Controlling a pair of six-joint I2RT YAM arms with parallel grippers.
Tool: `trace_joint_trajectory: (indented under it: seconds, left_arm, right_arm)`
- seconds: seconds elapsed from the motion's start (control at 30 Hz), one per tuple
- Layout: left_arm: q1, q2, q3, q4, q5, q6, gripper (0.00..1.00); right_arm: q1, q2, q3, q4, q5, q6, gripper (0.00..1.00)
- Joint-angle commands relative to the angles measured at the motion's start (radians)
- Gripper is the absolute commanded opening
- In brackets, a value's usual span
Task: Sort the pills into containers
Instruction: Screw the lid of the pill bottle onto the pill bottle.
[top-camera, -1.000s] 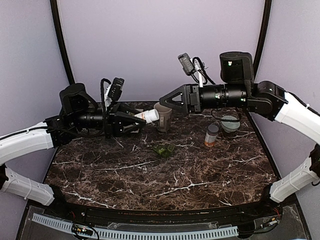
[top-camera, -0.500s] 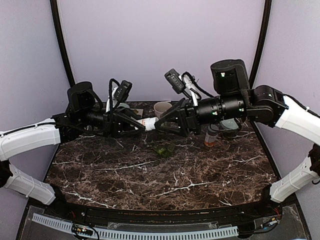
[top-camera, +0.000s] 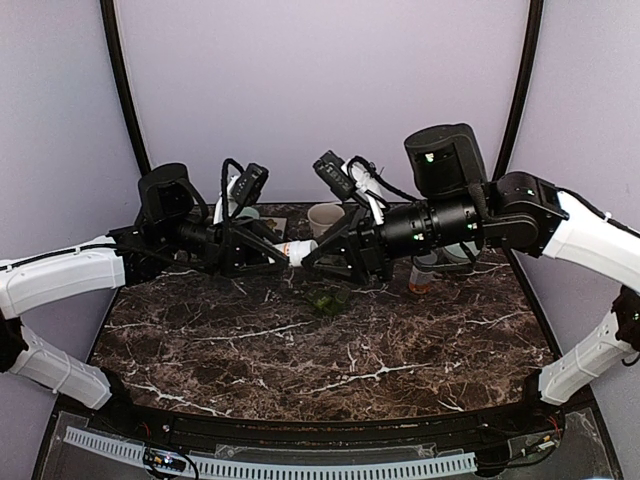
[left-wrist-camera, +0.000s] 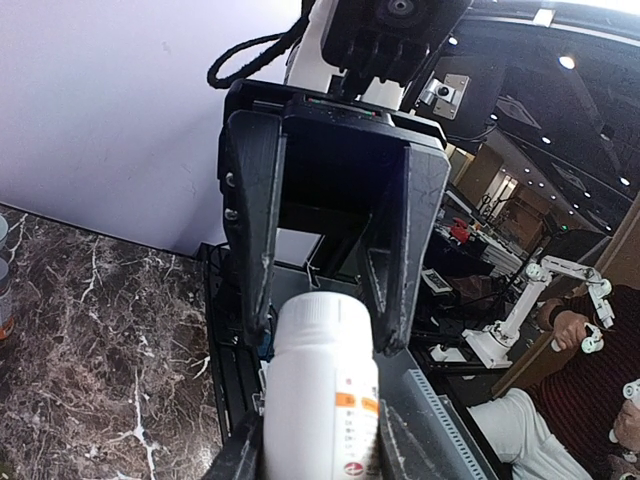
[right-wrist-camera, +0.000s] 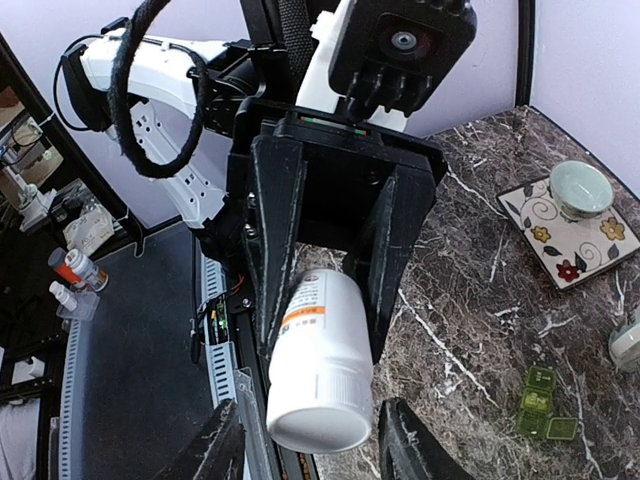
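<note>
My left gripper (top-camera: 283, 253) is shut on a white pill bottle (top-camera: 298, 248) with an orange label band and holds it level above the table, cap pointing right. My right gripper (top-camera: 309, 257) faces it and is open, one finger on each side of the cap with a gap on both sides. In the right wrist view the bottle (right-wrist-camera: 322, 350) points its cap between my right gripper (right-wrist-camera: 310, 442). In the left wrist view my left gripper (left-wrist-camera: 320, 445) grips the bottle (left-wrist-camera: 318, 395). The green pill box (top-camera: 327, 298) lies on the marble below; it also shows in the right wrist view (right-wrist-camera: 540, 402).
A cream mug (top-camera: 325, 216) stands behind the grippers. An amber bottle (top-camera: 419, 277) and a pale green bowl (top-camera: 462, 252) sit at the back right, partly hidden by the right arm. Another small bowl on a patterned tile (right-wrist-camera: 578, 190) is at the back left.
My right arm has swung left and down, bringing its open fingers around the bottle's cap. My left gripper has moved slightly with the bottle in it.
</note>
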Motion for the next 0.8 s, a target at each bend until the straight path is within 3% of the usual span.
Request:
trace_joint_trajectory:
  seconds: [0.0,0.4,0.57,0.77]
  left_arm:
    - [0.006,-0.005,0.033,0.034,0.029,-0.005,0.0]
    - [0.006,-0.012,0.031,0.032,0.027,0.001,0.0]
    - [0.007,-0.043,0.022,0.01,-0.035,0.049,0.0]
    - [0.002,-0.149,-0.039,0.018,-0.2,0.155,0.0]
  right_arm:
    - [0.016,0.012,0.048,0.001,0.03,-0.02,0.45]
    - [0.031,0.053,0.087,-0.033,0.069,-0.001,0.01]
    - [0.031,0.072,0.1,-0.024,0.079,0.102,0.0]
    - [-0.014,0.102,0.099,0.041,-0.016,0.323,0.0]
